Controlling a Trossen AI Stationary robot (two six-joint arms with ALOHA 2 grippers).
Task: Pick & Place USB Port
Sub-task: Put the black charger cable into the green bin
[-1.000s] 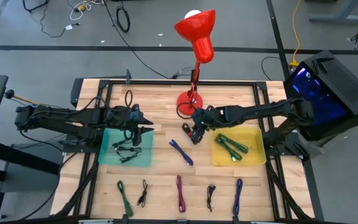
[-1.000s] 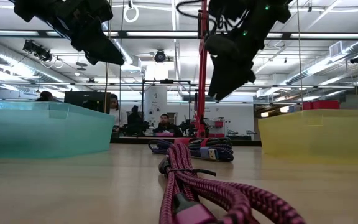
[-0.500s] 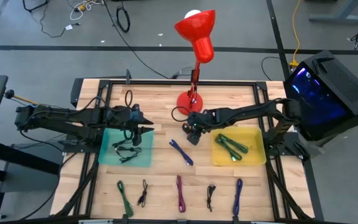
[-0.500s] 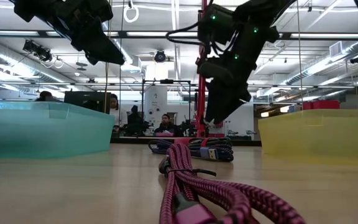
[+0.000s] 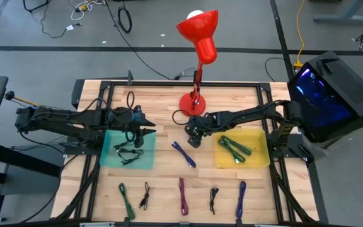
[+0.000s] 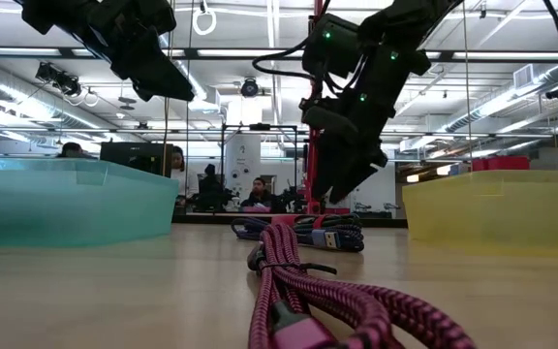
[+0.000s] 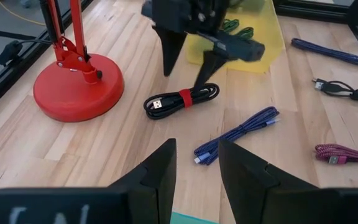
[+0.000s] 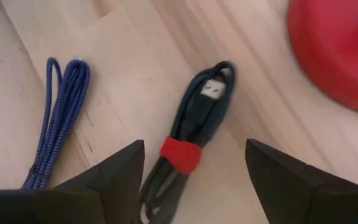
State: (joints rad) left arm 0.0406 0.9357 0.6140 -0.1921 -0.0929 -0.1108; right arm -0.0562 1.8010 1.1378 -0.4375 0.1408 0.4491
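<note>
A black USB cable (image 8: 188, 146), coiled and bound with a red tie, lies flat on the wood beside the red lamp base (image 7: 76, 87); the left wrist view also shows this cable (image 7: 182, 99). My right gripper (image 5: 193, 137) hangs open just above it, one finger on either side of the coil (image 8: 194, 143), not touching. A blue braided cable (image 5: 183, 154) lies nearer the table's near edge. My left gripper (image 5: 149, 132) waits open over the far right corner of the teal tray (image 5: 109, 157).
The teal tray holds black cables (image 5: 128, 151); the yellow tray (image 5: 260, 157) holds green cables (image 5: 235, 148). Along the near edge lie green (image 5: 126, 197), black (image 5: 145, 195), magenta (image 5: 183, 195), black (image 5: 213, 198) and purple (image 5: 241, 198) cables. The red lamp (image 5: 200, 31) stands at the far side.
My right gripper has moved slightly toward the table's left and come down toward the black cable beside the lamp base, ending low over it. The cable has stayed where it was.
</note>
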